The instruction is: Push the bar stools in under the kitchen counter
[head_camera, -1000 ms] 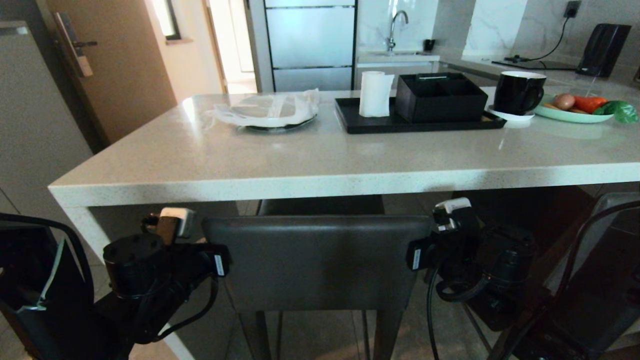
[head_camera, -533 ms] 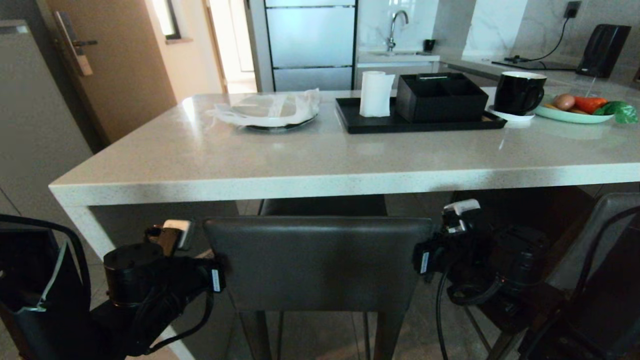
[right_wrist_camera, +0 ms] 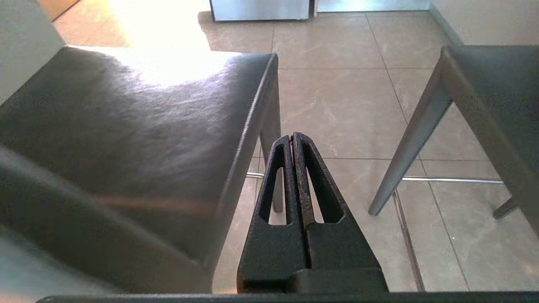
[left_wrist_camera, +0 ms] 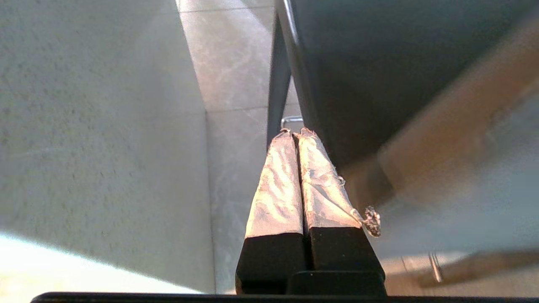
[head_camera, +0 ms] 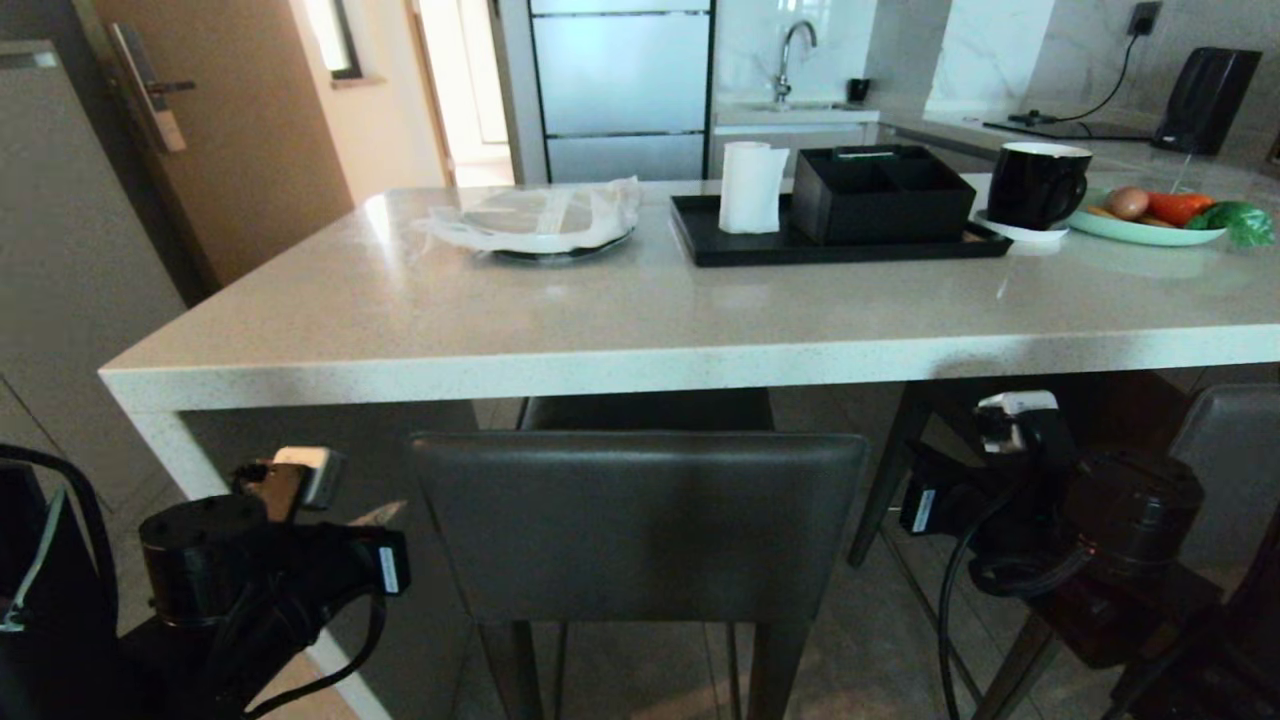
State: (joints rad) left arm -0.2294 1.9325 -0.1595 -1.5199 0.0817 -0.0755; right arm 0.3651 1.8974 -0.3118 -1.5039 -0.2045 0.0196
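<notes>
Head view | stool under counter | both pincers closed, flanking

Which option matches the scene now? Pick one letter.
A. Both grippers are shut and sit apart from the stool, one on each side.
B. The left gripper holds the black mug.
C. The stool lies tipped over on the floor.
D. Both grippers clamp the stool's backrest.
A: the left gripper and right gripper both show fingers pressed together, gripping nothing, flanking the upright bar stool.
</notes>
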